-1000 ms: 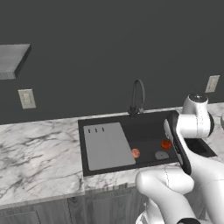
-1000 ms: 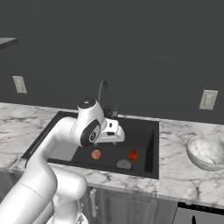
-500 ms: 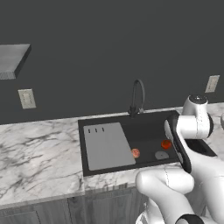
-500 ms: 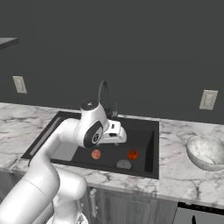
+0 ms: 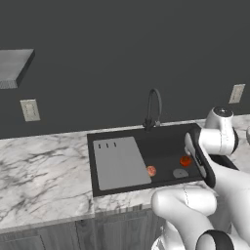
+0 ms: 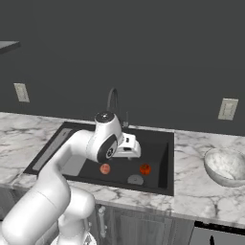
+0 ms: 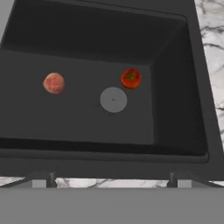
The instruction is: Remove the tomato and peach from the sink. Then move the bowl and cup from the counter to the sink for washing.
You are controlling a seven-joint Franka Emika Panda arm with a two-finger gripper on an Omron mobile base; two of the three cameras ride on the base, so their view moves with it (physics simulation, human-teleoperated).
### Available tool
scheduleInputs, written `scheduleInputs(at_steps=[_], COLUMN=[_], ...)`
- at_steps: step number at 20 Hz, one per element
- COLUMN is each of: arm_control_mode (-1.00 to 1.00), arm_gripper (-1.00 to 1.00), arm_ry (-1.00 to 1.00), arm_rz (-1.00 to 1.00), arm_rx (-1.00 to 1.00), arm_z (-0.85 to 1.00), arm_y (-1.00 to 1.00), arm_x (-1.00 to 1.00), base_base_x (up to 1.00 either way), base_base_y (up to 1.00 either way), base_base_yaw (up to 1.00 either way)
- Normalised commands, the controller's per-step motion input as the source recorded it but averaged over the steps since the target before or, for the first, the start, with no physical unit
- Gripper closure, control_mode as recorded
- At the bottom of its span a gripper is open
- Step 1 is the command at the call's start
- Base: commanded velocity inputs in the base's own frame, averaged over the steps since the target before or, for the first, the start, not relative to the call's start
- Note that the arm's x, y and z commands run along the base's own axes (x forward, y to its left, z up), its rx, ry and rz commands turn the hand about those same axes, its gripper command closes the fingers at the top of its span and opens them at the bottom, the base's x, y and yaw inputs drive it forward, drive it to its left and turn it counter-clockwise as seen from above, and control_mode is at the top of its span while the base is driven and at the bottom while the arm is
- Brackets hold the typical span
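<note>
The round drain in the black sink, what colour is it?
Flat grey; the round drain on the black sink floor shows best in the hand view.

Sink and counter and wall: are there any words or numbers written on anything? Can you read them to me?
None: no word, label, brand or number can be read anywhere.
The sink, the tomato, the peach and the bowl are plain.
The counter has just grey veins.
The wall outlets are blank plates.
</note>
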Motion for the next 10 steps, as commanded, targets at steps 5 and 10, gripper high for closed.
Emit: scheduleInputs(at_steps=[5, 10], arm_control_mode=[-1.0, -1.0], arm_gripper=[-1.0, -1.0], arm_ry=[0.0, 0.0], arm_rz=[0.0, 0.0], arm_rx=[0.07, 0.01], arm_z=[-0.1, -0.1], arm_y=[-0.04, 0.0], arm_x=[0.14, 0.16], base_base_x=[0.0, 0.0], base_base_y=[0.0, 0.0], base_base_yaw=[0.0, 0.0])
